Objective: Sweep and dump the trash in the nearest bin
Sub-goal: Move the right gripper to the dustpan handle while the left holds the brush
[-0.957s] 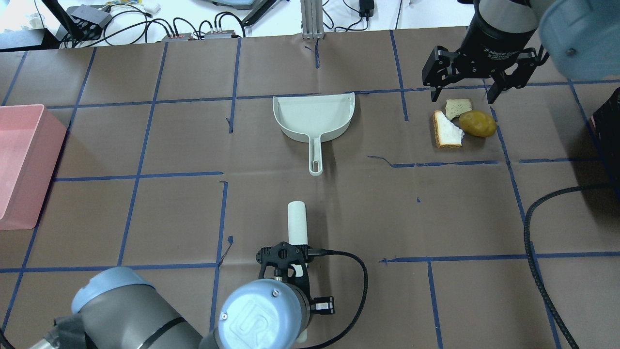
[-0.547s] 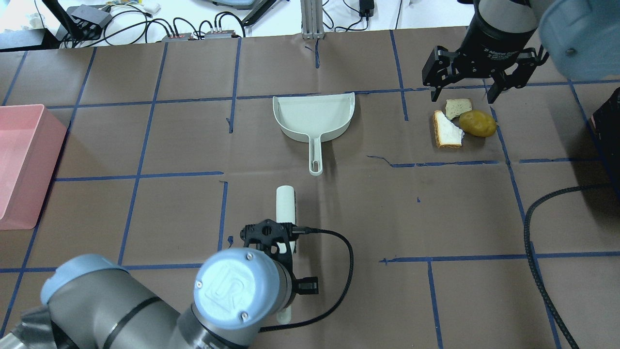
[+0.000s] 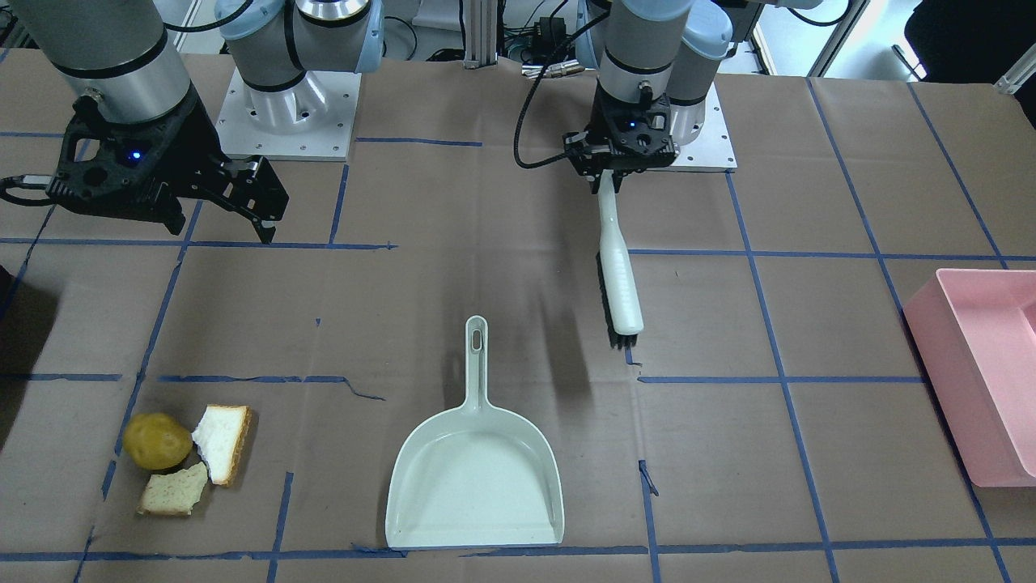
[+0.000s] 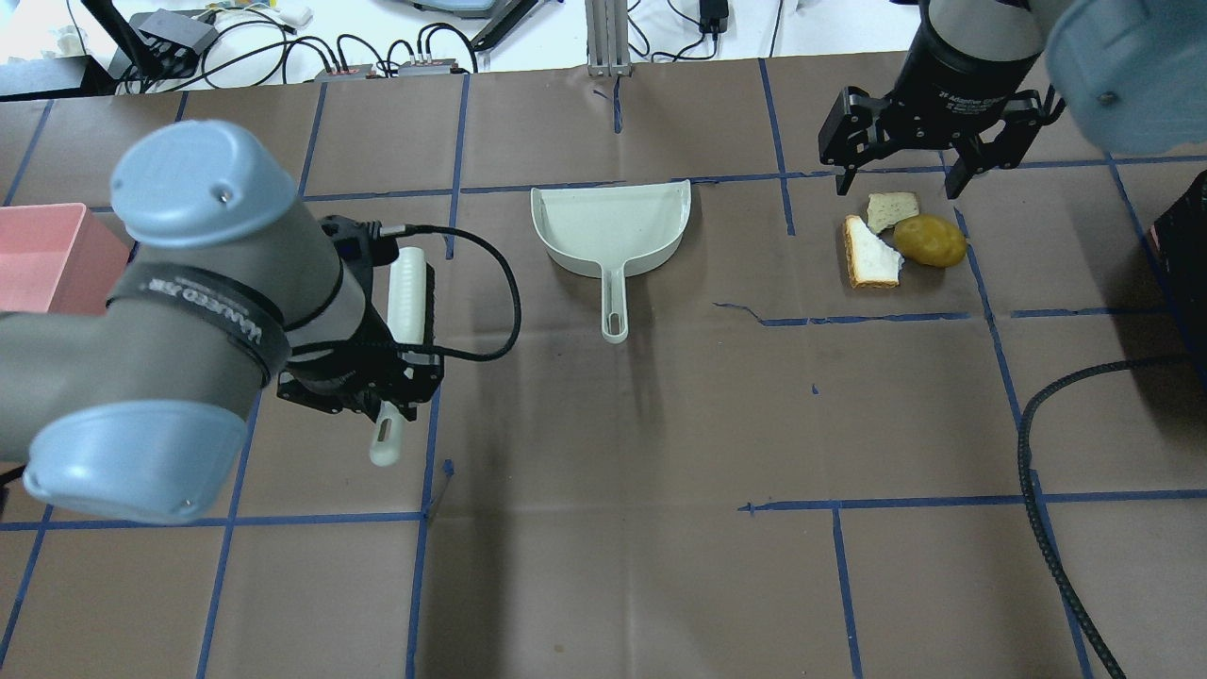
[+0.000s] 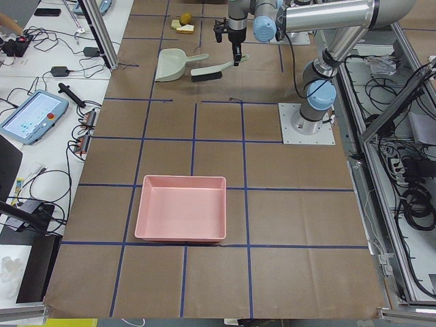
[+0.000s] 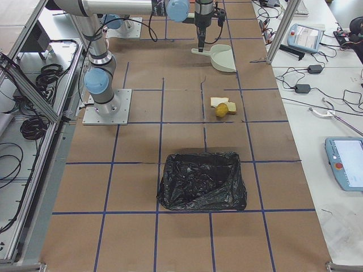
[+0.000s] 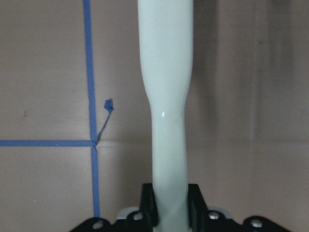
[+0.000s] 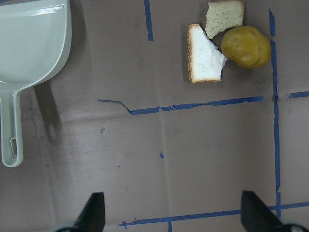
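The trash lies at the table's far right: a yellow-brown potato-like lump (image 4: pixel 930 240), a white bread slice (image 4: pixel 870 253) and a torn tan bread piece (image 4: pixel 892 209). They also show in the front view, the lump (image 3: pixel 156 441), the slice (image 3: pixel 222 441) and the torn piece (image 3: pixel 172 491). My right gripper (image 4: pixel 901 165) hangs open and empty just beyond them. A pale green dustpan (image 4: pixel 611 226) lies at the centre, mouth away from me. My left gripper (image 4: pixel 382 401) is shut on the white brush (image 4: pixel 407 292) by its handle (image 7: pixel 166 96), held above the table left of the dustpan.
A pink bin (image 4: pixel 47 255) stands at the left edge. A black-lined bin (image 6: pixel 201 181) stands at the right end, its corner in the overhead view (image 4: pixel 1183 236). A black cable (image 4: pixel 1033 471) loops over the table's right side.
My left arm has swung left and farther out with the brush, from the near centre to left of the dustpan. The right gripper has hardly moved.
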